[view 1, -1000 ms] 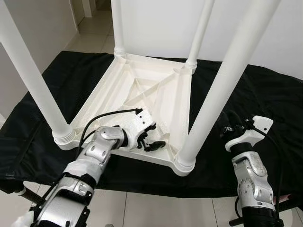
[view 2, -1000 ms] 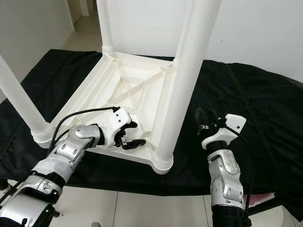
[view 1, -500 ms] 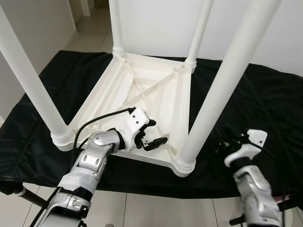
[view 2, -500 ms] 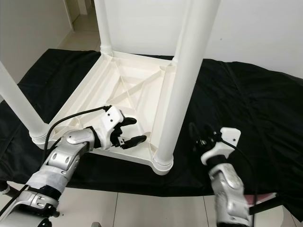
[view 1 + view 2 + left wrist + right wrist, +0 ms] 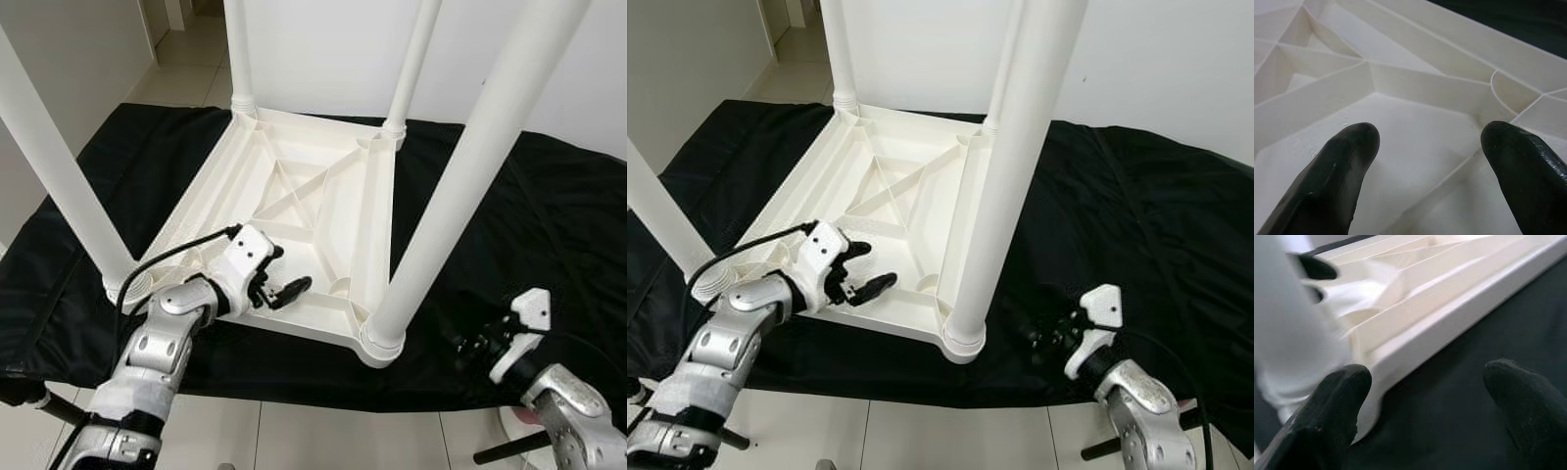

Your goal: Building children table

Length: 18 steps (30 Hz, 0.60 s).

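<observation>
Both grippers are close to the upturned table (image 5: 313, 211), resting legs-up on the black-draped bench (image 5: 549, 225): left gripper (image 5: 279, 289) spread over its near edge, right gripper (image 5: 473, 345) spread, low beside the near right leg (image 5: 446, 211).

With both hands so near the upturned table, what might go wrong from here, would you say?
The left hand hovers open over the ribbed underside of the upturned table; a careless descent could jam a finger against a rib. The right hand sits low and open over the black cloth, beside the nearest leg; a sideways swing might knock that leg or snag the cloth.
</observation>
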Motion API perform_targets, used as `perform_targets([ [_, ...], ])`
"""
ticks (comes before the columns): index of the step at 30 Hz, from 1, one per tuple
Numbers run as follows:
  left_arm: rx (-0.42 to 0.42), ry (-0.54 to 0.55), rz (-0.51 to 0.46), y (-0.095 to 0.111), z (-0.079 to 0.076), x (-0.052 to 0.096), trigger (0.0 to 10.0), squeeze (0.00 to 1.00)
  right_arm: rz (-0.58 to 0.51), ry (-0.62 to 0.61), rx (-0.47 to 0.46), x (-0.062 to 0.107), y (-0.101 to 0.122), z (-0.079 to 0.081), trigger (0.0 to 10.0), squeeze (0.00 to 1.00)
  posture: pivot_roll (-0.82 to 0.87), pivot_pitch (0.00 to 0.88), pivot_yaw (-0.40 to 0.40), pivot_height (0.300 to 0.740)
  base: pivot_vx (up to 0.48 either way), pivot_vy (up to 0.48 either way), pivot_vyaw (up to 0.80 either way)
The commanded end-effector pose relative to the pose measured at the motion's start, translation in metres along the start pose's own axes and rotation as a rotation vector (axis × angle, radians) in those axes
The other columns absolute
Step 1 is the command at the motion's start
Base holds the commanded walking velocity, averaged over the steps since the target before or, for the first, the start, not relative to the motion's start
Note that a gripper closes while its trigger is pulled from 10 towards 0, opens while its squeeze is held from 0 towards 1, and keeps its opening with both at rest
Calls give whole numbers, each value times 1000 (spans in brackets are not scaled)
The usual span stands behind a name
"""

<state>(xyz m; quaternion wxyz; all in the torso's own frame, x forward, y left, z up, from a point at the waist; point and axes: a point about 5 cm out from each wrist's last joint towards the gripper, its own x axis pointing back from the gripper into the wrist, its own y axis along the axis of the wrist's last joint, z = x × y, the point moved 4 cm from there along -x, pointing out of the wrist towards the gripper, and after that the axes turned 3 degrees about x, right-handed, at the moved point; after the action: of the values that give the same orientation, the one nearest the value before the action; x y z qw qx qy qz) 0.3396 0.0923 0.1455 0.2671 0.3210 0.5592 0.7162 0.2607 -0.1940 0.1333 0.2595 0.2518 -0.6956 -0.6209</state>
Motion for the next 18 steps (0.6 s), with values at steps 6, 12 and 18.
perform_targets([
  [6,-20,-52,32,-6,-11,6,10000,0,45,247,-10,0,0,27,10000,0,67,93,-27,740,0,0,0],
  [12,-28,-69,48,-9,-18,9,10000,0,41,334,20,-1,7,31,10000,0,78,88,-27,740,0,0,0],
  [18,-26,-69,50,-10,-20,10,10000,0,6,351,33,-6,17,29,10000,0,81,80,-29,740,0,0,0],
])
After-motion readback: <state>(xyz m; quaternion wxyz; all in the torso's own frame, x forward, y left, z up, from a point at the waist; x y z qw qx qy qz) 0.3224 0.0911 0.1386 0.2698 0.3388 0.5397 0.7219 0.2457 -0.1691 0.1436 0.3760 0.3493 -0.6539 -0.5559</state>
